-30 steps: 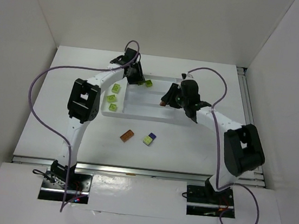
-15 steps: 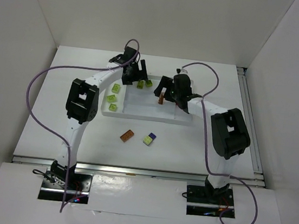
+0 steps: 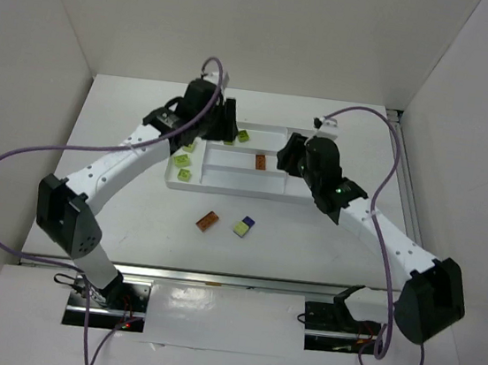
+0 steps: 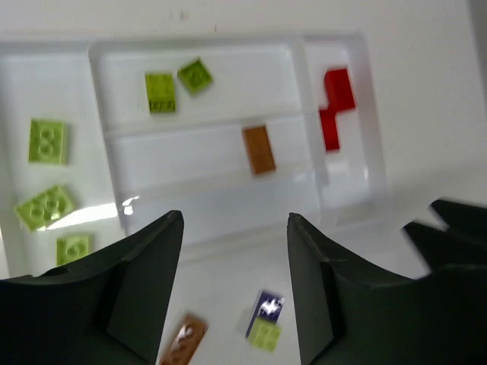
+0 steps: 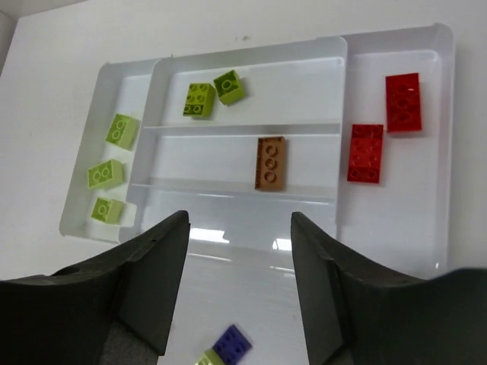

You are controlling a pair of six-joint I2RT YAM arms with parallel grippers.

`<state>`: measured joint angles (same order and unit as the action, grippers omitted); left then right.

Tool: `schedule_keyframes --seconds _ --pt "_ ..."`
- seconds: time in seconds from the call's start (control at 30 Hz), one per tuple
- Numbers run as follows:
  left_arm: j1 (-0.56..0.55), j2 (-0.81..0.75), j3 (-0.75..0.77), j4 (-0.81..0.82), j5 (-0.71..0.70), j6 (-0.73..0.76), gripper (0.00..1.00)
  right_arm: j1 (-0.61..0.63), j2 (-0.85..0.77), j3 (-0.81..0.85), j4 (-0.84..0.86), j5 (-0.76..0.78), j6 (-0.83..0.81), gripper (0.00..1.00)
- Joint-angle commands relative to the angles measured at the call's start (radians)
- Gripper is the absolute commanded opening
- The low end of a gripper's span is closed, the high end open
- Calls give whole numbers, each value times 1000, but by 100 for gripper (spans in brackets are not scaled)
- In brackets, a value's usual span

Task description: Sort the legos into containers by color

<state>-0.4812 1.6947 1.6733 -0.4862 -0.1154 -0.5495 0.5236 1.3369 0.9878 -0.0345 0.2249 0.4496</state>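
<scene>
The white tray (image 3: 226, 186) lies mid-table. Its left end section holds three lime green legos (image 5: 122, 131). The far long compartment holds two more lime green ones (image 5: 199, 99). A brown-orange lego (image 5: 270, 163) lies in the middle long compartment (image 3: 261, 161). Two red legos (image 5: 365, 153) sit in the right end section. On the table in front of the tray lie a brown-orange lego (image 3: 208, 221) and a purple lego joined to a lime green one (image 3: 244, 226). My left gripper (image 4: 236, 220) is open and empty above the tray's far left (image 3: 222, 125). My right gripper (image 5: 240, 220) is open and empty above the tray's right (image 3: 285, 156).
White walls enclose the table on three sides. Purple cables loop from both arms. A metal rail (image 3: 406, 202) runs along the table's right edge. The right gripper hides the tray's right end in the top view.
The right gripper let go of the brown-orange lego, which now lies flat in the middle compartment, and it drew back to the right. The left gripper lifted off the green legos.
</scene>
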Motion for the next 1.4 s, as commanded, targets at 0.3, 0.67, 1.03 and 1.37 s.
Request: schedule_keyframes --seconds 0.3,0.67,1.03,1.37 --pt "-214 -262 -616 -52 -130 52 85 18 -282 -161 -384 143 23 65" --pt "-223 -90 -613 -52 -11 135 93 18 -283 -141 -393 152 -12 76" --pt "-208 60 -570 -77 0 132 73 18 -311 -170 -403 151 17 76" --pt "-194 -87 -425 -222 -12 124 2 18 -329 -179 -394 160 6 76"
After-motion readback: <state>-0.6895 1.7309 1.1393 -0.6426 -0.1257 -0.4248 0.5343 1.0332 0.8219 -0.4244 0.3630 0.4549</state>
